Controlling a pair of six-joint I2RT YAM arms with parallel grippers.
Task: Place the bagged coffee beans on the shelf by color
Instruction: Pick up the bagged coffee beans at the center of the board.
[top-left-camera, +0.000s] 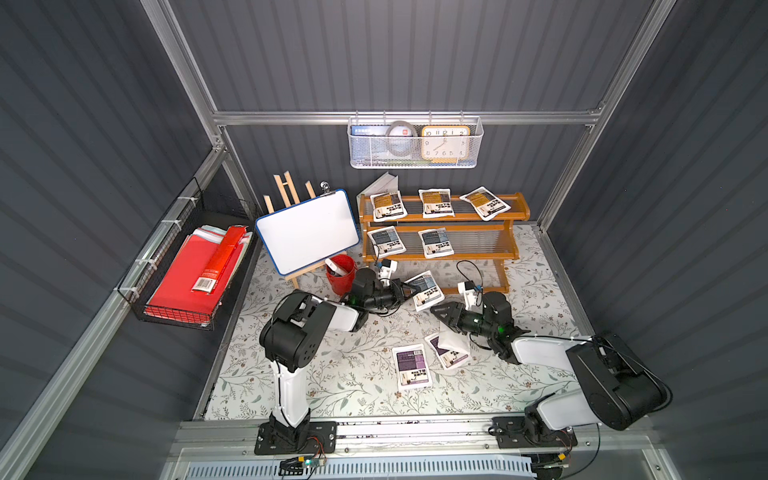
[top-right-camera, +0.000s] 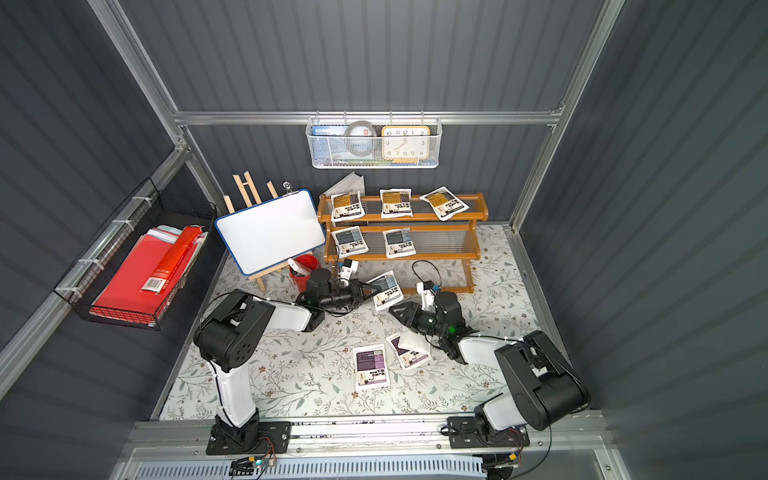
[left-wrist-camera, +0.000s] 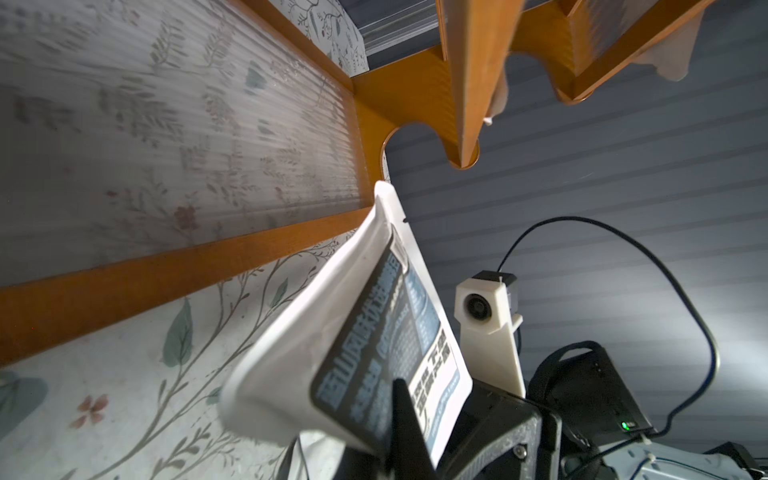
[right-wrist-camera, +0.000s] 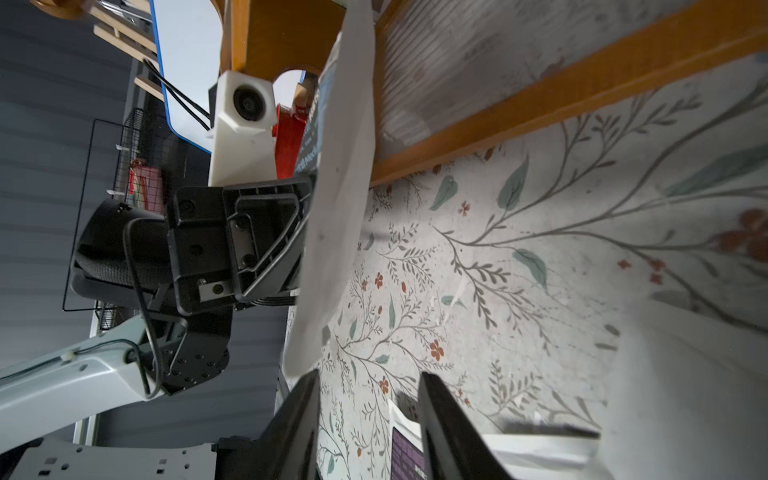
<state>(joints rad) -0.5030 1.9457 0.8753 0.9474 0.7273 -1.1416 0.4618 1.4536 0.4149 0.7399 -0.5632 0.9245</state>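
Now the left tool (top-left-camera: 409, 290) is clamped on one edge of a blue-grey bag (top-left-camera: 426, 291), holding it off the desk (top-left-camera: 332, 374) just in front of the shelf (top-left-camera: 457, 216). The right tool (top-left-camera: 434, 311) has its fingers apart and empty, close beside that bag. Three amber bags (top-left-camera: 435, 203) lie on the top tier and two blue-grey bags (top-left-camera: 386, 241) on the middle tier. Purple bags (top-left-camera: 411, 368) lie on the desk, one partly under a white-backed bag (top-left-camera: 455, 340).
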